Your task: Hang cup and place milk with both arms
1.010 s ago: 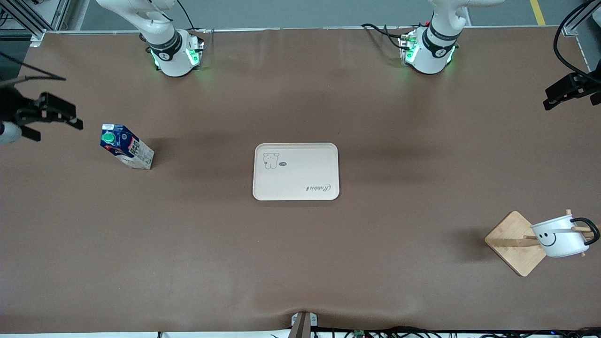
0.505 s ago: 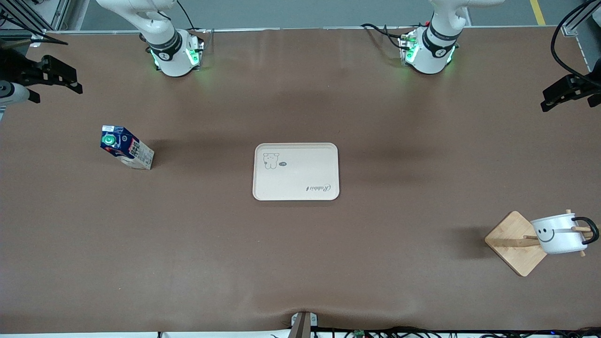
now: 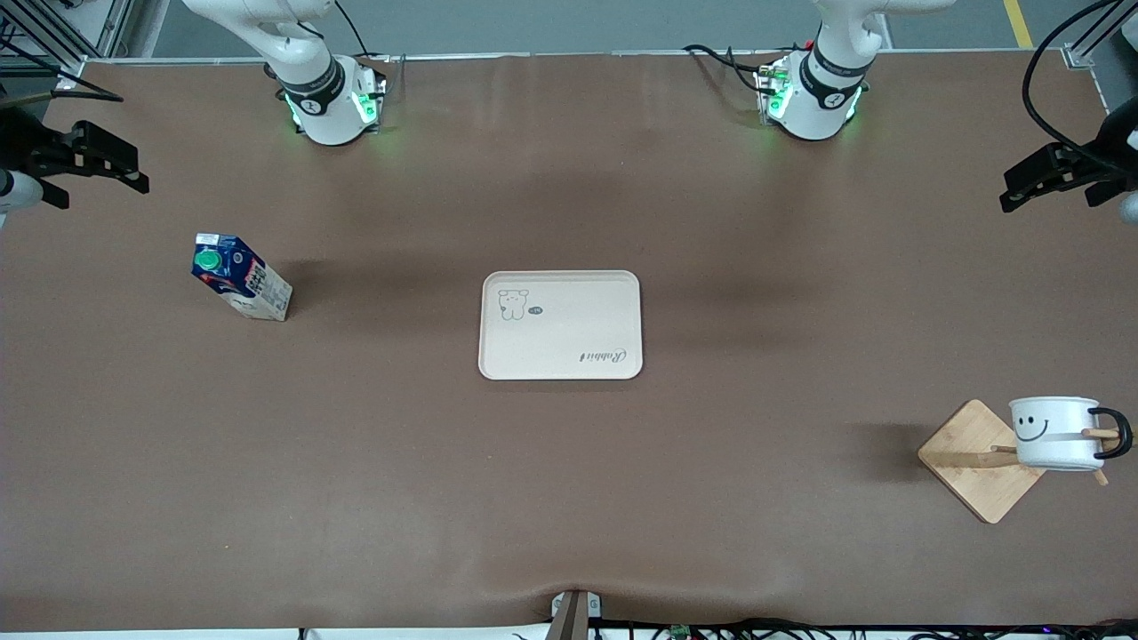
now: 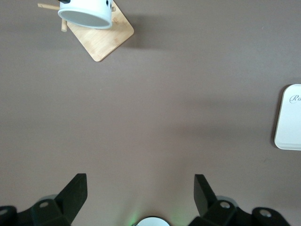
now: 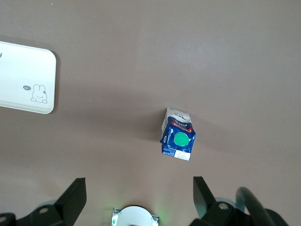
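Observation:
The white cup (image 3: 1055, 433) with the smiley face hangs by its black handle on a peg of the wooden rack (image 3: 971, 460), near the left arm's end of the table. It also shows in the left wrist view (image 4: 87, 12). The milk carton (image 3: 238, 276) stands upright on the table toward the right arm's end, and the right wrist view shows its green cap from above (image 5: 178, 137). My left gripper (image 3: 1049, 182) is open and empty, high over the table edge. My right gripper (image 3: 93, 173) is open and empty, high over the table's other end.
A beige tray (image 3: 560, 325) with a rabbit drawing lies in the table's middle, between carton and rack. It shows in the left wrist view (image 4: 289, 117) and the right wrist view (image 5: 26, 77). Both arm bases stand along the table edge farthest from the front camera.
My right gripper has moved away from the milk, toward the bases' side. My left gripper has shifted slightly inward. The cup has swung on its peg and now hangs more upright.

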